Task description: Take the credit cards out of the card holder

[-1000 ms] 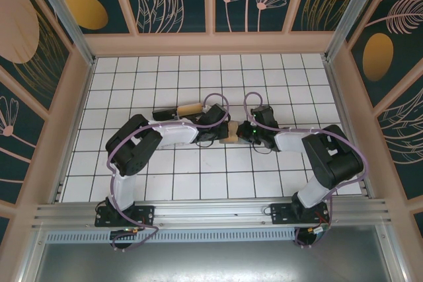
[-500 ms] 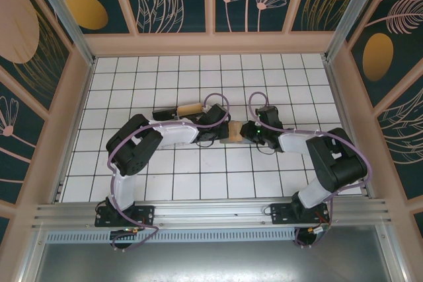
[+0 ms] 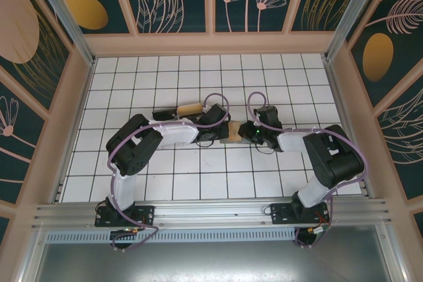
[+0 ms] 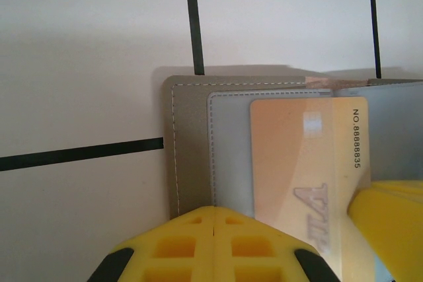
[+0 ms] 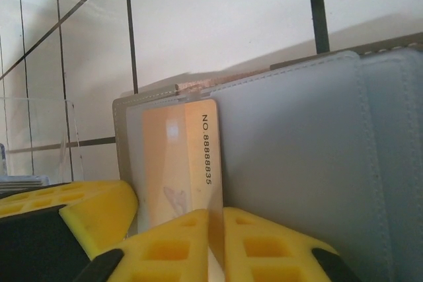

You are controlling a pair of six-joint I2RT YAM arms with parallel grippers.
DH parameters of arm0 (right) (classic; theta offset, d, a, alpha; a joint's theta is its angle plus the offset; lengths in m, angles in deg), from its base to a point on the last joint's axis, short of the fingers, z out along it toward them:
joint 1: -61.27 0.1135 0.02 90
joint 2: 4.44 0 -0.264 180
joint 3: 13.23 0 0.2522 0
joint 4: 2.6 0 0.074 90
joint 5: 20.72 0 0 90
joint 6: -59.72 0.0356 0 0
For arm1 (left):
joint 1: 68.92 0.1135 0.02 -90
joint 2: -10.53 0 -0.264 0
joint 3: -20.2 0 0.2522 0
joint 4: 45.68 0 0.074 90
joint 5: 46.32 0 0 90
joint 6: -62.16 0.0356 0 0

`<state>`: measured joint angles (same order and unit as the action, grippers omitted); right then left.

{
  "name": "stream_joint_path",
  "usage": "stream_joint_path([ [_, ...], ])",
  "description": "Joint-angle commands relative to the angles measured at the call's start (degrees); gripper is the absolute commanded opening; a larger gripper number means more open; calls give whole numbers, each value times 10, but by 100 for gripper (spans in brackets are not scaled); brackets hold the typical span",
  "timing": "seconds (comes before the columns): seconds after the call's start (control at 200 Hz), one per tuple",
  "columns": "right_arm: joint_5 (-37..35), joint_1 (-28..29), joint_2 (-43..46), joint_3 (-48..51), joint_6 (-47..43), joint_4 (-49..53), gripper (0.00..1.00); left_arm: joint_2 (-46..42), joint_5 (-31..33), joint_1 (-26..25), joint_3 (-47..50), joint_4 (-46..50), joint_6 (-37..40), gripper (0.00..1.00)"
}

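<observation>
**Gripping the card holder (image 3: pixel 231 139) and one credit card (image 4: pixel 297 156) near the middle of the table (image 4: pixel 86 64)**

On the left, the left gripper (image 4: pixel 213 224) has its yellow fingers pressed together over the near edge of the card holder, apparently pinning it in place. The holder is a flat, stitched wallet, taupe outside with grey inner panels. It lies on the white tiled table, well away from every edge.

A peach credit card with a printed number lies against the holder's grey panel. How much of it sits inside a pocket cannot be made out, because the fingers hide its near end.

On the right, the right gripper (image 5: pixel 215 221) is clamped on that card. The card's thin edge runs in between its two yellow fingers.

The card looks light, thin and stiff, with a little spring. Its glossy faces could slip under a weak pinch. The best hold is probably flat on both faces at the free end, with a pull straight along the pocket's line.

The holder looks soft and light, so it would likely drag along with the card unless it is held down. The stitched border, clear of the pocket mouth, seems the safest place to hold it. Squeezing over the card itself could trap it. Whether more cards remain inside cannot be told.
</observation>
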<state>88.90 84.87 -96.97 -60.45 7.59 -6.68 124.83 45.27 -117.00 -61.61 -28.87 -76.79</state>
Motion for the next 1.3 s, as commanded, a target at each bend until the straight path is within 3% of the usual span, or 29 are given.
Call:
stream_joint_path([
  [0.0,-4,-8,1,12,-9,5,4,19,-10,1,-6,20,-2,0],
  [0.615,2,-107,109,52,-68,81,4,21,-10,1,-7,20,2,0],
  [0.94,-12,-111,212,62,-73,89,0,-9,-6,1,-30,26,13,0],
  [1.065,-27,-110,256,59,-78,98,0,-51,19,1,-32,11,22,14],
  [1.135,-30,-110,277,56,-84,99,0,-83,35,1,-24,-2,25,39],
  [1.23,-33,-104,299,48,-97,98,0,-137,64,1,-1,-19,27,63],
  [1.295,-33,-96,311,43,-110,93,0,-188,94,1,23,-27,26,85],
])
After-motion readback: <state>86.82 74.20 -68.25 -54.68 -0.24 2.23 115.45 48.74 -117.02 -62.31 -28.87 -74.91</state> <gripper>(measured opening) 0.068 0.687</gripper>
